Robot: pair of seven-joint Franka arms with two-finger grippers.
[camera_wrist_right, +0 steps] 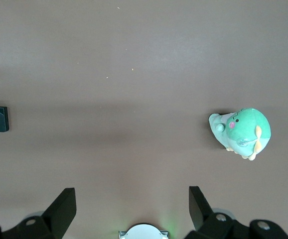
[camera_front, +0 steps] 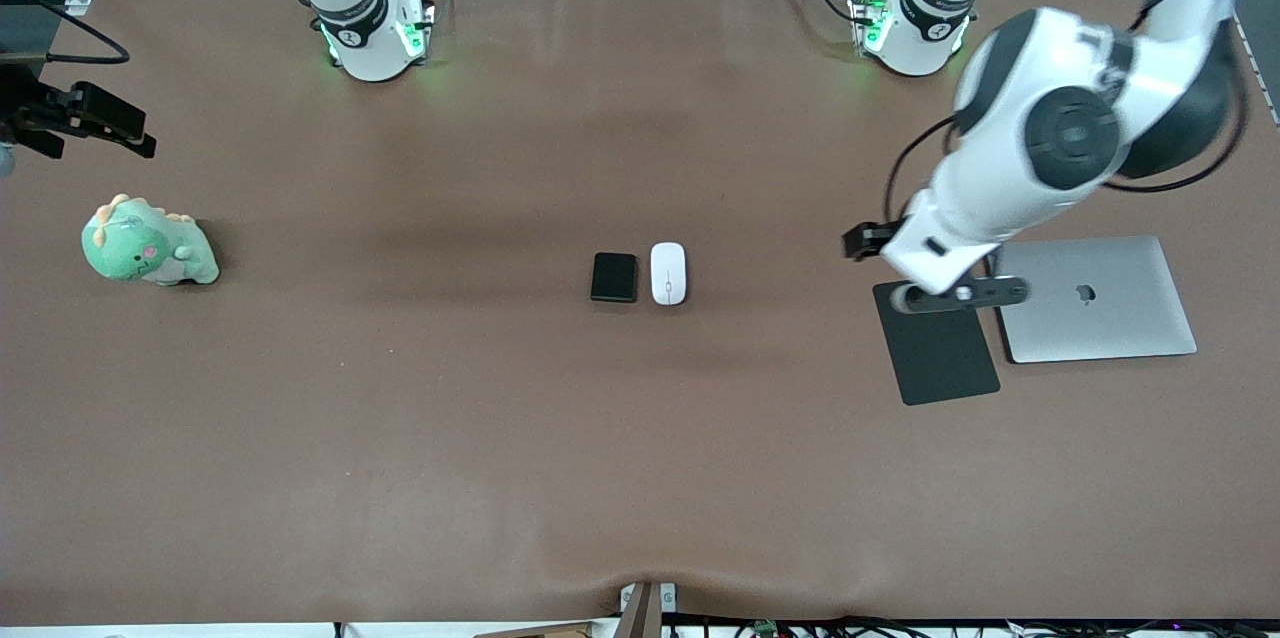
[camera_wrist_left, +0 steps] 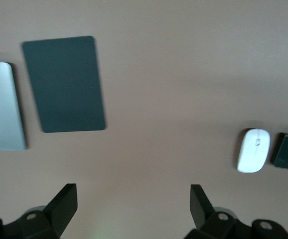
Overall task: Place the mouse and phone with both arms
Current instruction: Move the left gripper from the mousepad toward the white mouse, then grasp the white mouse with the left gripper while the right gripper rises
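The small white oval mouse (camera_front: 668, 273) lies mid-table, touching nothing, with the small black rounded phone (camera_front: 613, 277) just beside it toward the right arm's end. The left gripper (camera_wrist_left: 131, 204) hangs over the flat black mat (camera_front: 935, 343) next to the silver closed laptop (camera_front: 1095, 298), fingers spread wide and empty, probably readying a reach for the mouse. The right gripper (camera_wrist_right: 131, 206) waits near the green plush dinosaur (camera_front: 148, 243), likewise agape, holding nothing.
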